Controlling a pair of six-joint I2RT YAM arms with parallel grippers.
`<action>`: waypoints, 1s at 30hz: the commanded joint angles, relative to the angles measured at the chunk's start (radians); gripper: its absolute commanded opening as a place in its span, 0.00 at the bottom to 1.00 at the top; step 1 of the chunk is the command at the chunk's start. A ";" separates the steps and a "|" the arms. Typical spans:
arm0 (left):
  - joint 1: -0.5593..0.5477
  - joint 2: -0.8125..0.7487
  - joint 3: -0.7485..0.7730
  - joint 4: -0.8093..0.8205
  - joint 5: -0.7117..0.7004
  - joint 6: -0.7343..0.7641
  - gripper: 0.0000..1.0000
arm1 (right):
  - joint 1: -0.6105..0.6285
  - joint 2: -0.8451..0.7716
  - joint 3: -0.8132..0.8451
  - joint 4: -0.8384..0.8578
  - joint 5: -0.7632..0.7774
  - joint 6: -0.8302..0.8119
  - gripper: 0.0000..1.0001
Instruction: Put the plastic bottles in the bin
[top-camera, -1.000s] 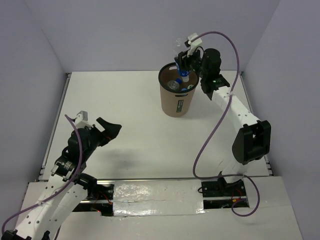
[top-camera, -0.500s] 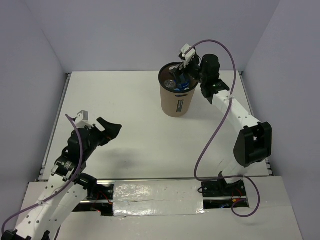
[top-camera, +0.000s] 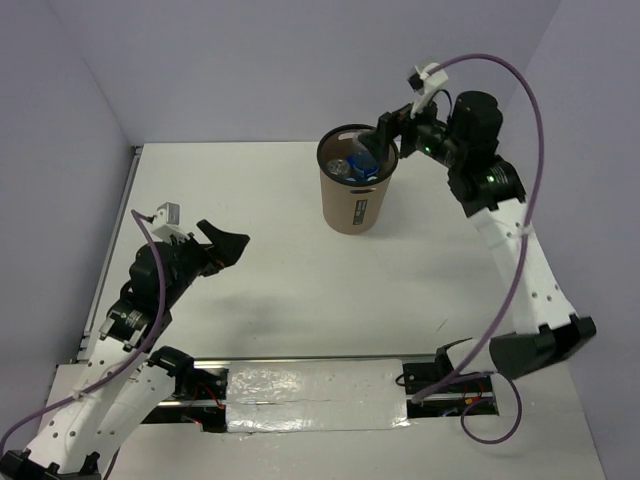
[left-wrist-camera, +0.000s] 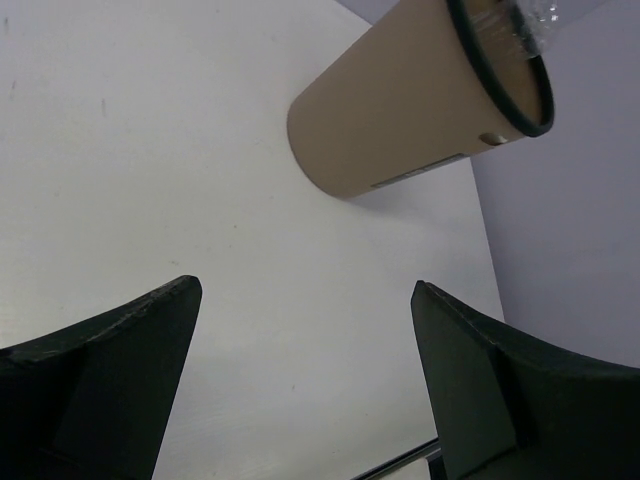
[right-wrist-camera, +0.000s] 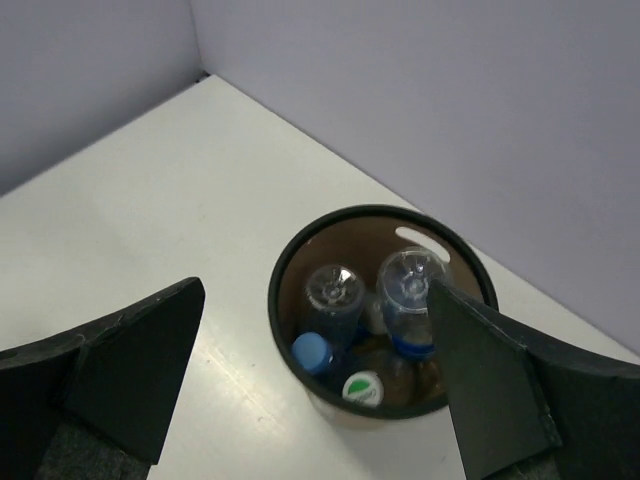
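The bin (top-camera: 352, 205), a brown cylinder with a black rim, stands at the back middle of the table. Several plastic bottles (top-camera: 357, 165) lie inside it. From above, the right wrist view shows two clear upturned bottle bases (right-wrist-camera: 335, 288), a blue cap (right-wrist-camera: 311, 352) and a white cap with a green mark (right-wrist-camera: 362, 388) inside the bin (right-wrist-camera: 272, 290). My right gripper (top-camera: 386, 133) hovers just right of the rim and above it, open (right-wrist-camera: 313, 288) and holding nothing. My left gripper (top-camera: 222, 247) is open (left-wrist-camera: 305, 288) well above the table at the near left, facing the bin (left-wrist-camera: 400, 120).
Grey walls close the table on the left, back and right. A metal rail (top-camera: 310, 385) with the arm bases runs along the near edge. The right arm's purple cable (top-camera: 525, 120) arcs above its elbow.
My right gripper opened and let go of a bottle, which dropped into the bin. The right arm then drew back to the right. The left arm barely shifted.
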 joint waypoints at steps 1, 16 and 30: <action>0.004 0.026 0.064 0.092 0.062 0.041 0.99 | -0.013 -0.147 -0.111 -0.130 0.046 0.092 1.00; 0.004 0.117 0.124 0.155 0.142 0.048 0.99 | -0.013 -0.499 -0.574 -0.064 0.262 0.189 1.00; 0.004 0.040 0.061 0.143 0.113 -0.002 0.99 | -0.012 -0.587 -0.768 0.128 0.267 0.151 1.00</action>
